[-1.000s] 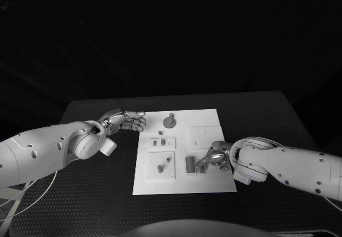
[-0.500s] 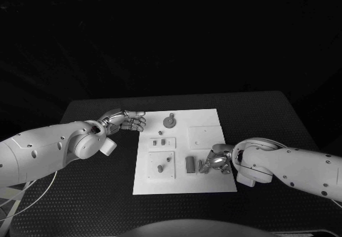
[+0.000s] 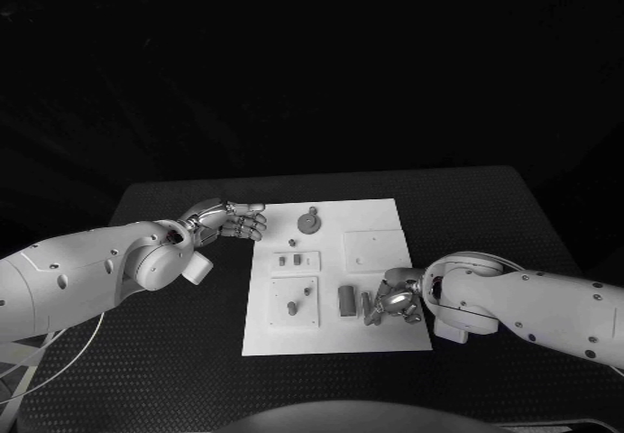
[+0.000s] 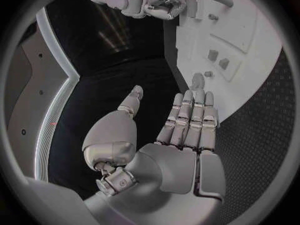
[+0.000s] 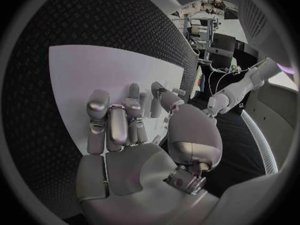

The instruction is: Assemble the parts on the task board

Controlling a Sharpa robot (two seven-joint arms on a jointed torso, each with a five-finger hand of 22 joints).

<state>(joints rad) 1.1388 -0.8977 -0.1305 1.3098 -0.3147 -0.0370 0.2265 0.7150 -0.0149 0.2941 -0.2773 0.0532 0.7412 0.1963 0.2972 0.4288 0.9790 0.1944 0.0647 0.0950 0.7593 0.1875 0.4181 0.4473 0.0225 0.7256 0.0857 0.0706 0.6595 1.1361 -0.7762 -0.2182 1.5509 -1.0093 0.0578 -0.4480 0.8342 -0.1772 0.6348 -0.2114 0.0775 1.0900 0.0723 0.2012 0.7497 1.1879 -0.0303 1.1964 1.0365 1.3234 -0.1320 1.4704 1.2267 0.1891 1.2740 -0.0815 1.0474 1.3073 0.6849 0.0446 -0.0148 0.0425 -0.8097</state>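
Covering the near right of the task board (image 3: 377, 215), my right hand (image 3: 394, 300) hides its fingertips; grasp unclear. Beside it, an upright part (image 3: 346, 301) runs near-to-far. My left hand (image 3: 232, 220) hangs released.

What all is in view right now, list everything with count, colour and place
Table: one, black, under everything.
Task board: one, white, middle of the table.
Round part: one, grey, far end of the board.
Small parts: two, grey, side by side, left middle of the board.
Pegs: two, grey, near-left raised plate.
Long block: one, grey, near middle, beside the right hand.
Left hand: silver, at the board's far-left edge, holding nothing.
Right hand: silver, over the board's near-right part; grip unclear.
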